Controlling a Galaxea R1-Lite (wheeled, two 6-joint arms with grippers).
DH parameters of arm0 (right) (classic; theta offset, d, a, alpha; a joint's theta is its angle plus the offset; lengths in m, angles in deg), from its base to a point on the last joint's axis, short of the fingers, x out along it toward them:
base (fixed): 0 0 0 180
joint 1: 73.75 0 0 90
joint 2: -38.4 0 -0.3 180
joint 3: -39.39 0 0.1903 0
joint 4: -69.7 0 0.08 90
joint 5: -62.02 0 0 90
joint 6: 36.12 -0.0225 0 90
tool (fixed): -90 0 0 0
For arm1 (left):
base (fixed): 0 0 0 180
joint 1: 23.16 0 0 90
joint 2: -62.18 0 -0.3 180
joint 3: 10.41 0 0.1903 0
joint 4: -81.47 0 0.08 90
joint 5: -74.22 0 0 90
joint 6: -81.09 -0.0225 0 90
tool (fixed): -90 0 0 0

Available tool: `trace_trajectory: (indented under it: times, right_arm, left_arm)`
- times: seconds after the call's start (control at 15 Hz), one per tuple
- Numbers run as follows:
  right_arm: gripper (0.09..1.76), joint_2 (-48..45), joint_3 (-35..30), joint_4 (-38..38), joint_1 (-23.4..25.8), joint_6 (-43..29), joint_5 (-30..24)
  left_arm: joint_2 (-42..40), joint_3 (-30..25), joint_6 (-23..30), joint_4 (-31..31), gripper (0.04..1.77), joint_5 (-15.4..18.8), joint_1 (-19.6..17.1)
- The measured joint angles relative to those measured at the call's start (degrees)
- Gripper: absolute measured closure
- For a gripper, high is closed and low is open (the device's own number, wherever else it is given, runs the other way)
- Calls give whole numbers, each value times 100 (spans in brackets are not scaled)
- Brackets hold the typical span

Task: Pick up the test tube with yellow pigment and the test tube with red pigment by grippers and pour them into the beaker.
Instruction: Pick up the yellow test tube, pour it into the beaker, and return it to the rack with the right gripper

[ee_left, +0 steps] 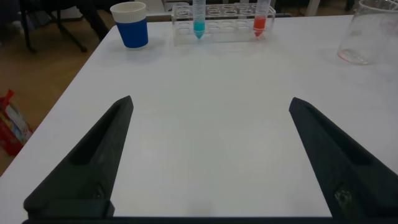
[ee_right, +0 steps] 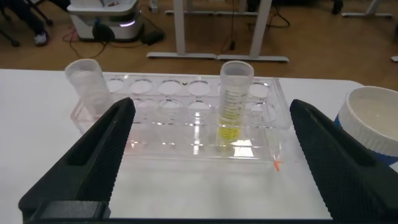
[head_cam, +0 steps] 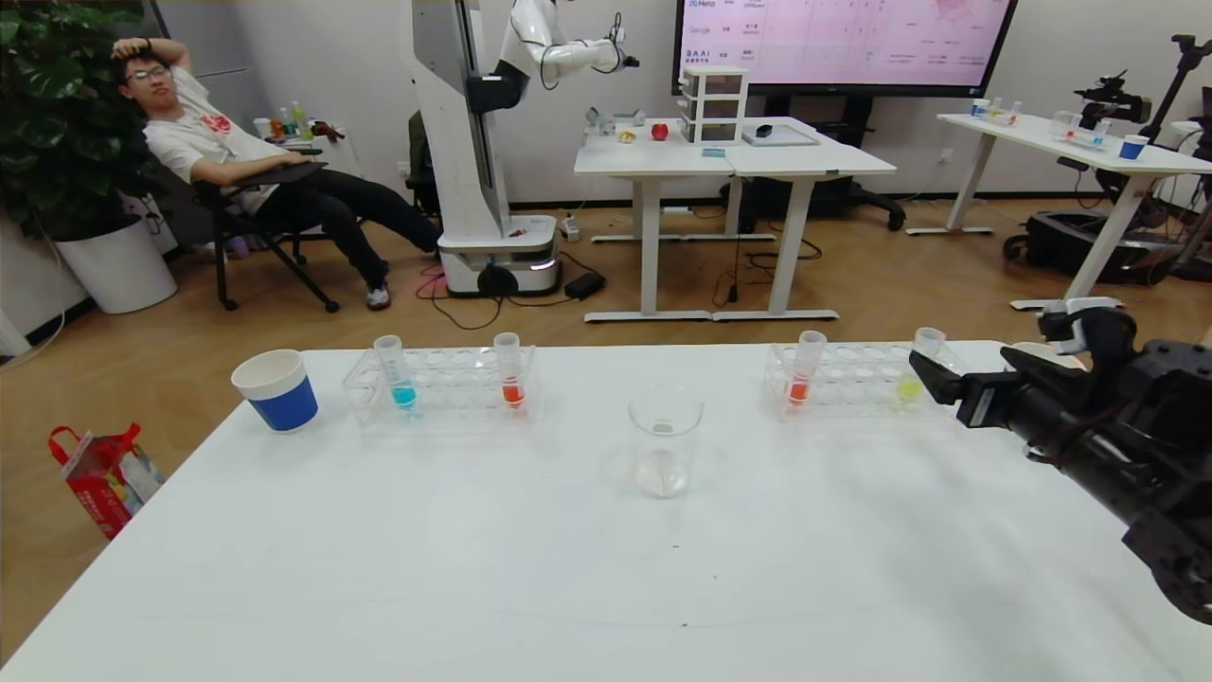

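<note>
White table [head_cam: 530,568] w/ two clear racks. Yellow tube [head_cam: 917,371] upright in right rack [head_cam: 852,379], red tube [head_cam: 805,369] at its other end. Beaker [head_cam: 665,445] at centre, between racks. Right claw [head_cam: 933,374] just beside yellow tube, fingers wide, holding nothing. Left claw [ee_left: 211,155] wide over bare table. Wood floor, desks, wall screen [head_cam: 843,43], seated man [head_cam: 246,161] behind.
</note>
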Motion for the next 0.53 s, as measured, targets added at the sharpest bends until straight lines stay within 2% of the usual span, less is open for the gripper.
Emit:
trace_trajectory:
  times: [0.2,0.53]
  right_arm:
    - [11,833,339,452,60,0,1]
    - [11,1504,1133,446,110,-4,1]
  left_arm:
    - [0,0,-2,0,6,-2,0]
    - [0,0,-2,0,6,-2,0]
